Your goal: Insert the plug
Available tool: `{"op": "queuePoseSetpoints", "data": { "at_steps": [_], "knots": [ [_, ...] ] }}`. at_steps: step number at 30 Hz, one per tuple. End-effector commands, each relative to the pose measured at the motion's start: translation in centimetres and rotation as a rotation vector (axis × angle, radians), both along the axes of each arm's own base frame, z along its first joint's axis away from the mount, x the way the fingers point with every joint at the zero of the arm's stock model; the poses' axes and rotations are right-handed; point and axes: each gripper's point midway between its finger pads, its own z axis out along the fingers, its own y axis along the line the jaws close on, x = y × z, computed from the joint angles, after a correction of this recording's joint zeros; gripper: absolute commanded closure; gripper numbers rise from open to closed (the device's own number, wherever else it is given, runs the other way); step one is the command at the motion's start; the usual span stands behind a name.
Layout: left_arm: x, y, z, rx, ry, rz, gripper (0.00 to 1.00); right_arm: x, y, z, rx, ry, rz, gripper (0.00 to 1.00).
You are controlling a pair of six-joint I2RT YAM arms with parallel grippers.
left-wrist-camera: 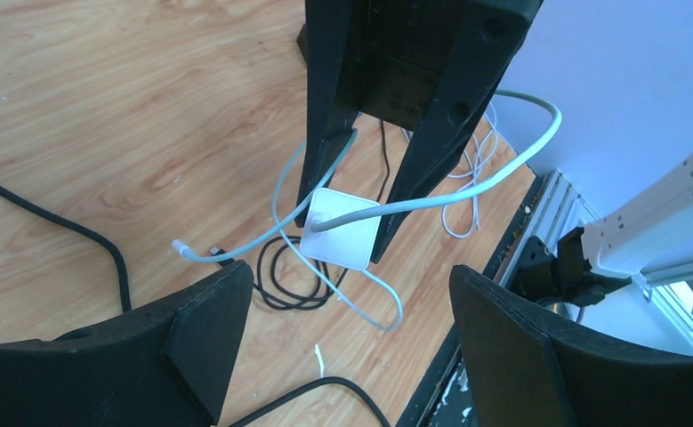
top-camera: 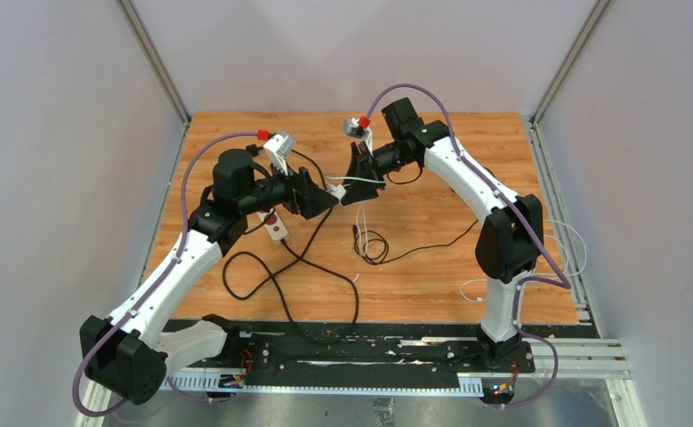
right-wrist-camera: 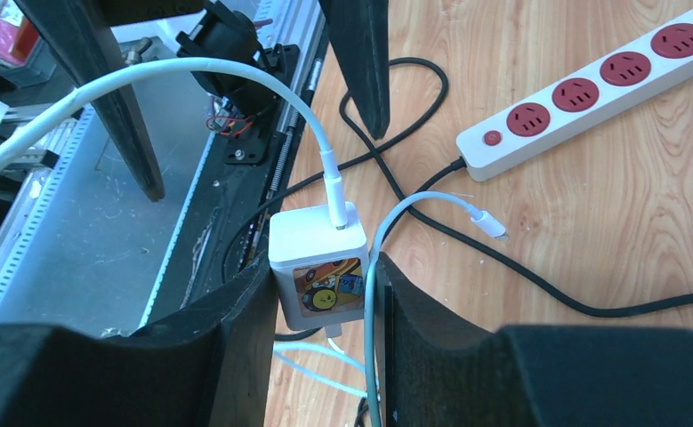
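Note:
My right gripper point(right-wrist-camera: 322, 283) is shut on a white charger plug point(right-wrist-camera: 316, 253) with a cartoon sticker and holds it above the table; a white cable point(right-wrist-camera: 236, 76) runs out of its top. In the top view the plug point(top-camera: 336, 189) hangs between my right gripper point(top-camera: 357, 184) and my left gripper point(top-camera: 326, 201). My left gripper point(left-wrist-camera: 351, 329) is open and empty, just short of the plug point(left-wrist-camera: 342, 233). The white power strip point(right-wrist-camera: 592, 89) with red sockets lies on the wood beyond, also seen in the top view point(top-camera: 274, 224) under the left arm.
The strip's black cord point(top-camera: 280, 276) loops over the wooden table point(top-camera: 431, 285). A small coil of black cable point(top-camera: 371, 245) lies mid-table. The white cable's free connector point(right-wrist-camera: 489, 222) dangles near the plug. More white cable point(top-camera: 567, 258) lies at the right edge by the right arm's base.

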Motion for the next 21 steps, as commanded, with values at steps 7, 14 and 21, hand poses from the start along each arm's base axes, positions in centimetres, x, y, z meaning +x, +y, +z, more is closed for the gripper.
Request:
{"op": "queuePoseSetpoints", "data": {
  "at_steps": [7, 14, 21],
  "knots": [
    [-1.6, -2.3, 0.2, -0.058, 0.02, -0.111, 0.35, -2.1, -0.5, 2.5, 0.061, 0.063, 0.043, 1.0],
    [-1.5, -2.5, -1.7, -0.009, 0.083, -0.1, 0.38, -2.7, -0.7, 3.1, 0.082, 0.062, 0.058, 0.99],
    [-1.8, -2.9, -1.4, -0.039, 0.103, -0.117, 0.42, -3.4, -0.9, 3.3, 0.103, 0.057, 0.075, 0.98]
  ]
}}
